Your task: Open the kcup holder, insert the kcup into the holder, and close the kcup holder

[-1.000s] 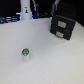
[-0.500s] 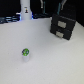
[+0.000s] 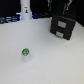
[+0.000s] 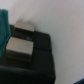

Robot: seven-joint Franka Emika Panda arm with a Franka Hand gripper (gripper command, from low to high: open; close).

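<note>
The kcup [image 3: 25,52], a small white pod with a green top, stands upright on the white table toward the exterior view's left, far from the arm. The kcup holder [image 3: 64,29], a black box with two stacked drawer fronts, sits at the exterior view's right, both drawers shut. My gripper [image 3: 61,11] is a pale grey and teal shape just above and behind the holder, and its fingers show as light prongs. The wrist view looks closely at the kcup holder [image 4: 42,55] and its two lighter handles [image 4: 23,27]. A teal shape [image 4: 4,22] shows at the picture's edge.
My arm's white base, with blue lights, stands at the back of the table toward the exterior view's left. The white tabletop [image 3: 50,60] spreads between the kcup and the holder.
</note>
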